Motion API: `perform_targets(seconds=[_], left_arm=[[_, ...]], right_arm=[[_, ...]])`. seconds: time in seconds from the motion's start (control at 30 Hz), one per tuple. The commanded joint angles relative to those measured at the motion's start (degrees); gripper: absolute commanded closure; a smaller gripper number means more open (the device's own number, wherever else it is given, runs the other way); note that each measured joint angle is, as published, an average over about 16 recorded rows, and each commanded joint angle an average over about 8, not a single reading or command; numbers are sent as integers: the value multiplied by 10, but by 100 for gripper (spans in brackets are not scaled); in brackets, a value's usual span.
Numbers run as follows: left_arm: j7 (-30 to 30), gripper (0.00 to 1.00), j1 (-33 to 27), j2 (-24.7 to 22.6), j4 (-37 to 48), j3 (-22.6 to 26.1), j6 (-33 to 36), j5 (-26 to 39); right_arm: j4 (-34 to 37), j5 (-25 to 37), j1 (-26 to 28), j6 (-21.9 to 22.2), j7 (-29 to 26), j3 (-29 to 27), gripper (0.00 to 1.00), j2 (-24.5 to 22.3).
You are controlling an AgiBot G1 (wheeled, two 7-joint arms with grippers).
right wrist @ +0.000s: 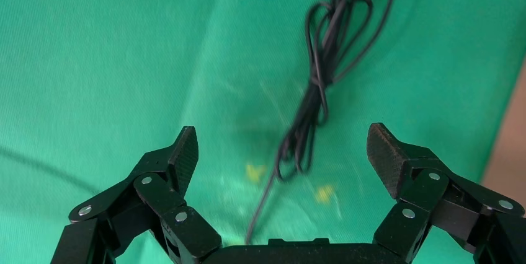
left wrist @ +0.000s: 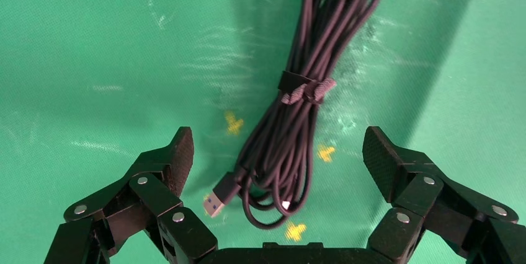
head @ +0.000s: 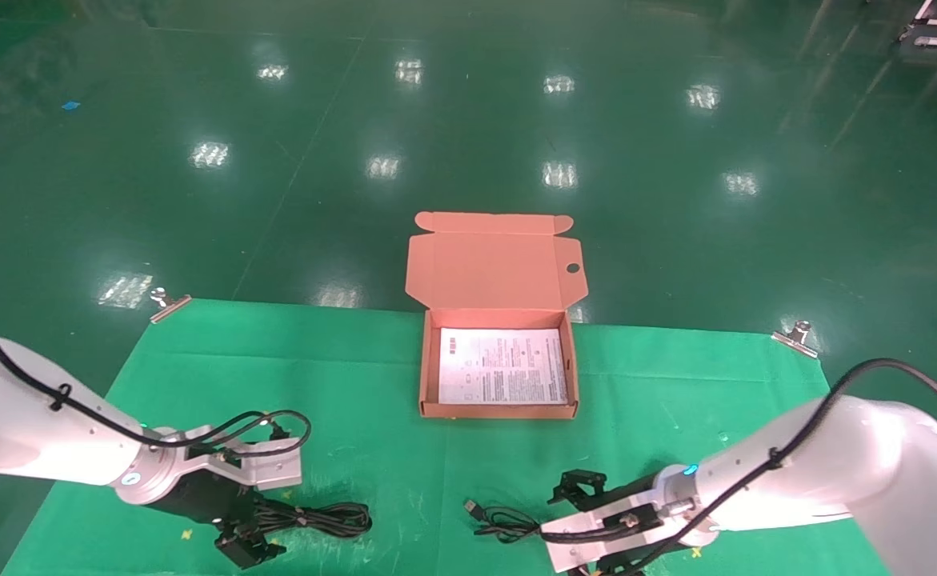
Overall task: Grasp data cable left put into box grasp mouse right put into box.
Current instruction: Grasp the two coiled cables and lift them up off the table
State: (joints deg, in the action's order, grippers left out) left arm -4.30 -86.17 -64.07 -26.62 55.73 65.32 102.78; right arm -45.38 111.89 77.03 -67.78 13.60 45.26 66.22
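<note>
The salmon-orange box [head: 428, 376] lies open at the table's middle, lid back, with a white printed sheet inside. The data cable [head: 324, 518], a black strapped bundle, lies at the front left. My left gripper [head: 264, 528] is open low over its near end. In the left wrist view the cable [left wrist: 298, 121] and its USB plug [left wrist: 217, 199] lie between the spread fingers of the left gripper [left wrist: 278, 146], untouched. My right gripper [head: 576, 512] is open at the front right over the mouse's thin cord [head: 504, 524]. The cord [right wrist: 322, 84] runs between that gripper's [right wrist: 282, 143] fingers. The mouse itself is hidden.
A green cloth [head: 356, 384] covers the table, held by metal clips at the far left [head: 168, 302] and far right [head: 796, 334] corners. Small yellow marks [left wrist: 234, 123] dot the cloth near the cable. Glossy green floor lies beyond the table.
</note>
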Motion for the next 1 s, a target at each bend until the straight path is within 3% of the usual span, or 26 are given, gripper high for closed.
perform_targets(seconds=[0.03,0.2,0.23,0.27,1.0], left_arm=[[16,34,-2,-9,26,-2,-8,-4],[40,97,-3,-20,60,-10,-22,-15],[43,100,-3,-21,64,-11,-23,-16],[44,100,-3,-22,67,-11,-25,-17],[39,100,-3,-19,56,-9,-20,-14]], right_arm=[[28,-2,3,11,5,-1,24,14],[66,-6,9,30,15,-6,86,29],[71,-6,10,33,15,-6,96,30],[74,-6,11,35,16,-7,100,31],[62,-7,9,28,15,-7,100,27]])
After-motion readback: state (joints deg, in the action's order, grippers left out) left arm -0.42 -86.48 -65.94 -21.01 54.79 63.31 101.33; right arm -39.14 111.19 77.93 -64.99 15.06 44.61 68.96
